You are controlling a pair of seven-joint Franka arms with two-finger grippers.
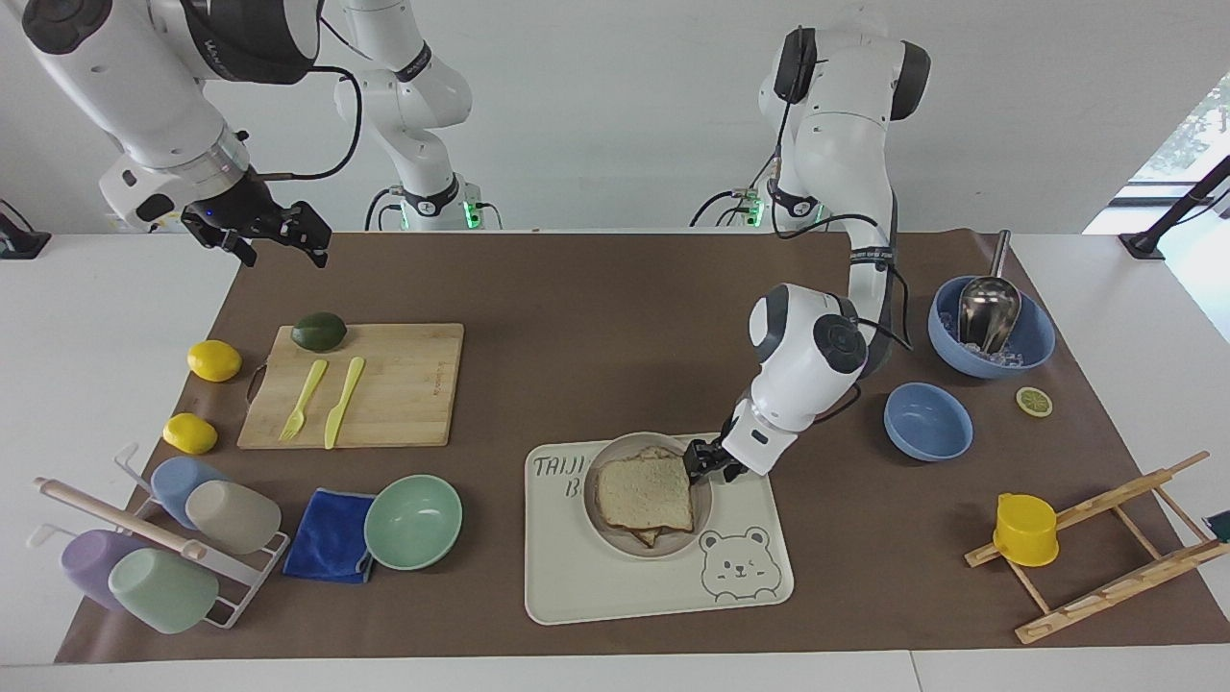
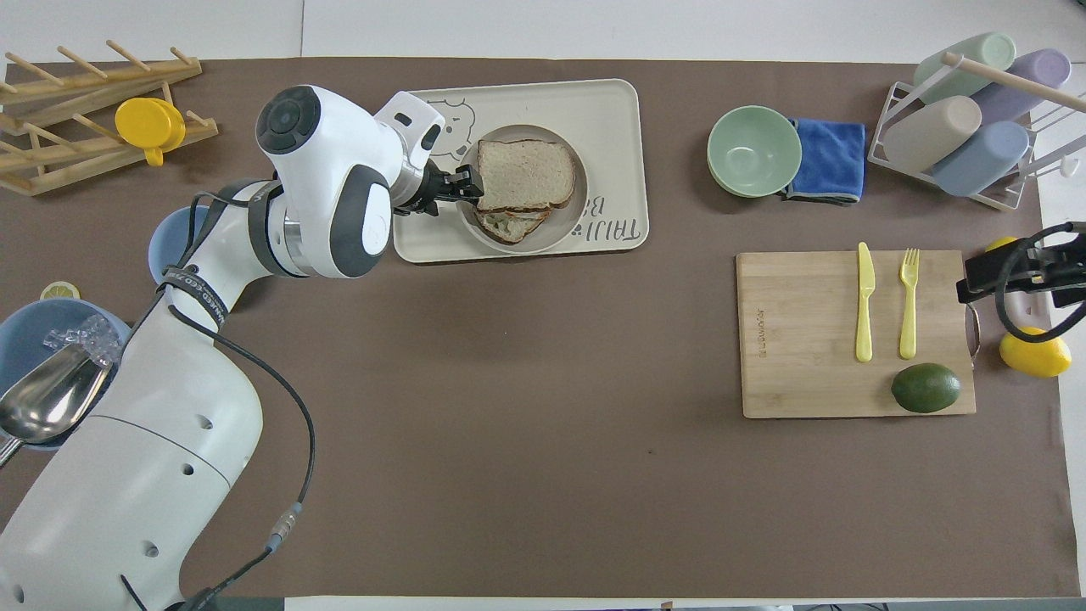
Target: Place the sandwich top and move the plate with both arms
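Observation:
The sandwich top (image 1: pixel 644 492), a pale speckled bread slice, lies on a lower slice on the round beige plate (image 1: pixel 620 448). The plate stands on the cream bear tray (image 1: pixel 577 586). My left gripper (image 1: pixel 701 461) is low at the plate's rim, at the side toward the left arm's end, opening to let go of the rim. The overhead view shows the sandwich top (image 2: pixel 524 174), plate (image 2: pixel 564 225), tray (image 2: pixel 611 110) and left gripper (image 2: pixel 468 182). My right gripper (image 1: pixel 279 245) waits open in the air above the table edge, near the cutting board; it also shows in the overhead view (image 2: pixel 971 284).
A mint bowl (image 1: pixel 413 521) and blue cloth (image 1: pixel 329 536) lie beside the tray toward the right arm's end. A cutting board (image 1: pixel 394 384) holds an avocado, fork and knife. Two blue bowls (image 1: pixel 927 421) and a wooden rack (image 1: pixel 1105 548) lie toward the left arm's end.

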